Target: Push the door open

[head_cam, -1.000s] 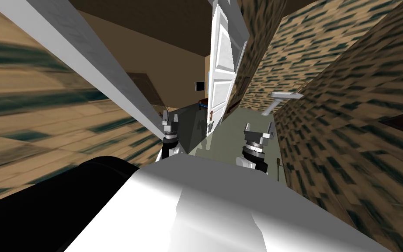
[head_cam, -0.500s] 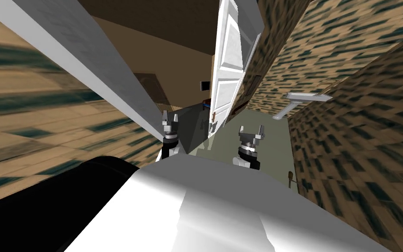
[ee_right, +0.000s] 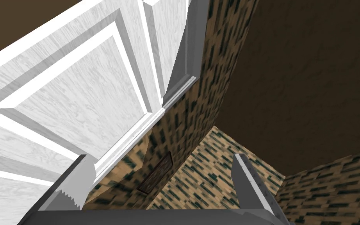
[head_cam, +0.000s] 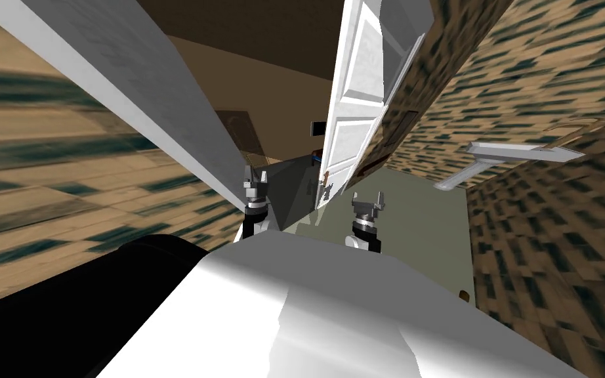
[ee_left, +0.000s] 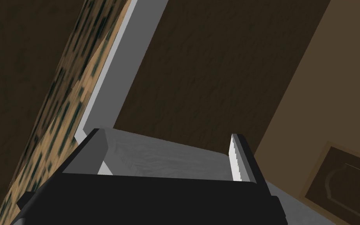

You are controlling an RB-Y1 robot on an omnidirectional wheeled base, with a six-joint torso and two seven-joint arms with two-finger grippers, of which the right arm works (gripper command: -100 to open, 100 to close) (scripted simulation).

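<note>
- Over the last second your view has swung, and the right gripper point(head_cam: 368, 202) has come in closer to the tall white panelled door point(head_cam: 354, 125).
- That door stands partly ajar just ahead of the right gripper; it sits between the broad white door frame point(head_cam: 130, 85) and the tan wall flecked with dark dashes point(head_cam: 524, 98).
- The right gripper's blades are spread and hold nothing; the one nearer the door lies close to a raised panel, though you cannot tell whether it touches.
- The left gripper point(head_cam: 255, 177) is likewise spread and empty, up beside the frame.
- Expect a stiff slab that swings easily on its hinges; no grasp is needed. Press flat on the face towards the edge away from the flecked wall. The smooth face may let thin blades skid, so push squarely.
</note>
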